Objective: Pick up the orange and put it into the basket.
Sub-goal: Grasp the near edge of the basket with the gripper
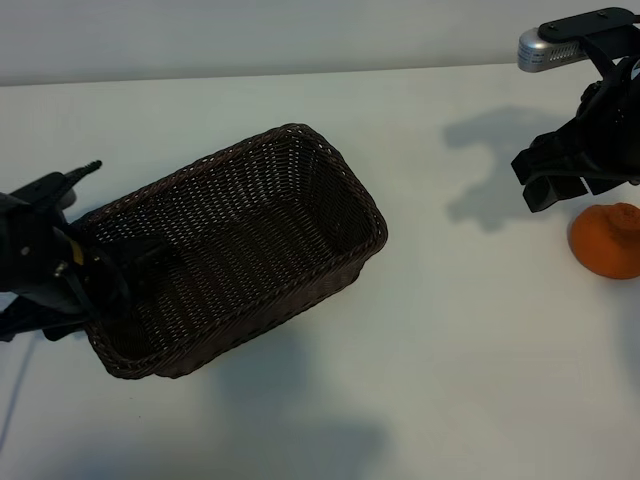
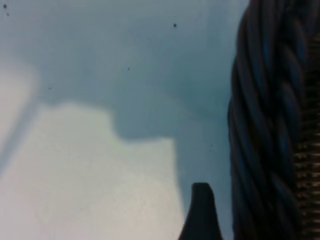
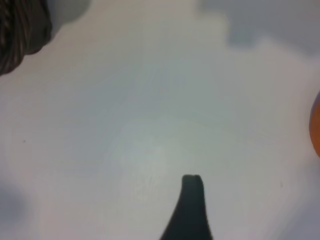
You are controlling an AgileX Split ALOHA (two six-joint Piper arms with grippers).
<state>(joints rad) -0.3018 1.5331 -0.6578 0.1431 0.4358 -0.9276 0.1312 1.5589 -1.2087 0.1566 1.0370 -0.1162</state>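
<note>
Orange in colour, matte and slightly lumpy, the orange [image 1: 607, 240] is a small round fruit resting on the white table [image 1: 460, 350] at the exterior view's right edge, partly cut off by the frame. It lies well apart from the basket [image 1: 300, 150], outside it, and is much smaller than it. A sliver of the orange [image 3: 316, 127] also shows at the border of the right wrist view. The basket is dark brown woven wicker, rectangular with rounded corners, a braided rim and sloping sides; it sits left of centre on the table, set at an angle, and nothing lies inside it except the tip of the left gripper. The braided rim [image 2: 265, 125] fills one side of the left wrist view at close range. The left gripper [image 1: 120, 262] is at the basket's left end, straddling the rim there: one dark finger [image 1: 150, 255] reaches inside the basket, the other stays outside, jaws spread wide and grasping nothing. The right gripper [image 1: 560, 180] hangs above the table just beside the orange, up and to its left in the exterior view, not touching it; its fingers are spread wide and hold nothing. One dark fingertip [image 3: 192, 182] shows over bare table in the right wrist view.
</note>
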